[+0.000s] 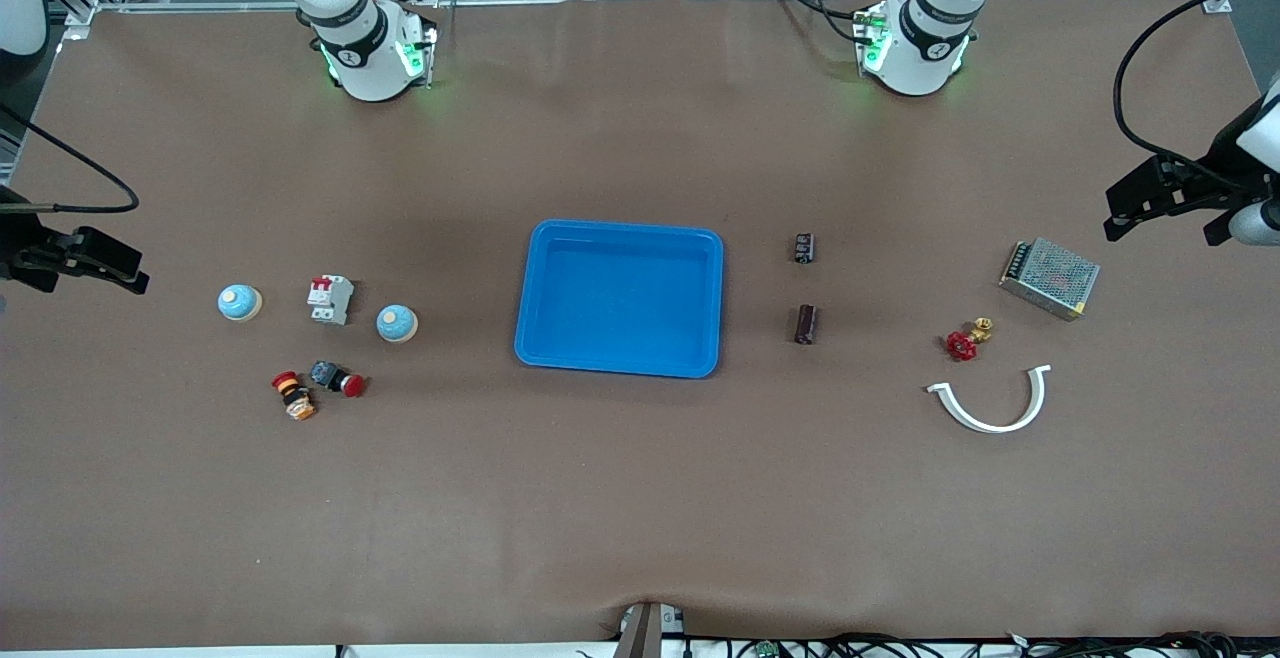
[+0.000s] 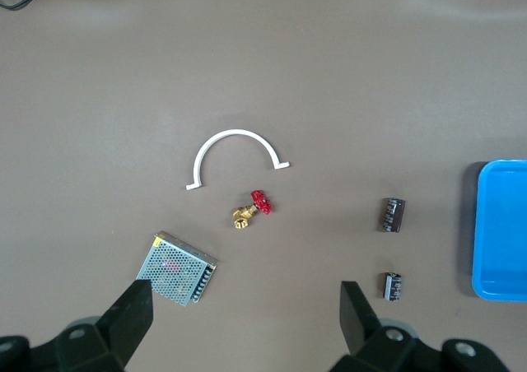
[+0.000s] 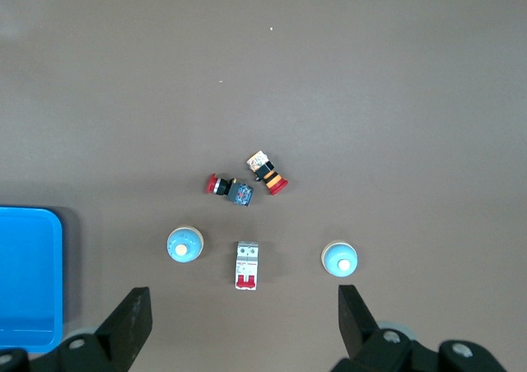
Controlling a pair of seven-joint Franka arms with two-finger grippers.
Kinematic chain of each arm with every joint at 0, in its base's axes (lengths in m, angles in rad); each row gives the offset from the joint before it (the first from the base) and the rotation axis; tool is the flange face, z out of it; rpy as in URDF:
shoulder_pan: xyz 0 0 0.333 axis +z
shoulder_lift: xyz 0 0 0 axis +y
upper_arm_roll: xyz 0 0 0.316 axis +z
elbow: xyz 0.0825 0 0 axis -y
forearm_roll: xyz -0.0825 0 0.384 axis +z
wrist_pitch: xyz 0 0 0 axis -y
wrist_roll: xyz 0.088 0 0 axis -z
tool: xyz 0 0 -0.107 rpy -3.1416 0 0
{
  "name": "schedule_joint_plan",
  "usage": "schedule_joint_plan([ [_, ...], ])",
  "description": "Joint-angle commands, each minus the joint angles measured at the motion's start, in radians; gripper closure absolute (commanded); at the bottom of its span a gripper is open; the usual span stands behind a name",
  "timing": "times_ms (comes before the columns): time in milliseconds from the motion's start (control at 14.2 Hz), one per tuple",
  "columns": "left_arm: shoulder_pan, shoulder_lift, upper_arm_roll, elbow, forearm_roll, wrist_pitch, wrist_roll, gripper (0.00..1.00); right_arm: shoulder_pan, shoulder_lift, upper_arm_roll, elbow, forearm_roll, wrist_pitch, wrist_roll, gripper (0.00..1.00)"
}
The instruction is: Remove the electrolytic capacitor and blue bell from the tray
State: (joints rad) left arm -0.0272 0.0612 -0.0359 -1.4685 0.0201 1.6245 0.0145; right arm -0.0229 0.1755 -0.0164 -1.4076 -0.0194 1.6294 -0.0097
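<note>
Nearest the front camera on the brown tabletop (image 1: 620,498) we see a white curved bracket (image 1: 992,403), then a brown capacitor (image 1: 806,324) and two blue bells (image 1: 397,322) (image 1: 240,302) flanking the empty blue tray (image 1: 620,298), with a black capacitor (image 1: 804,247) a little farther. Our left gripper (image 2: 247,306) hangs with jaws spread over the left arm's end of the tabletop, both capacitors lying well apart from them toward the tray. Our right gripper (image 3: 243,306) hangs with jaws spread over the right arm's end, the bells apart from them.
</note>
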Motion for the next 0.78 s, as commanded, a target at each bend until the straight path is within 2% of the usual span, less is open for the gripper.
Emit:
schedule_joint_plan([
  [0, 0.001, 0.014, -0.004, 0.027, 0.021, -0.003, 0.004, 0.00, -0.009, 0.001, 0.006, 0.003, 0.006, 0.001, 0.004, 0.00],
  [707, 0.001, 0.020, -0.004, 0.027, 0.017, -0.043, 0.021, 0.00, -0.015, -0.001, 0.004, 0.003, 0.006, -0.005, 0.004, 0.00],
])
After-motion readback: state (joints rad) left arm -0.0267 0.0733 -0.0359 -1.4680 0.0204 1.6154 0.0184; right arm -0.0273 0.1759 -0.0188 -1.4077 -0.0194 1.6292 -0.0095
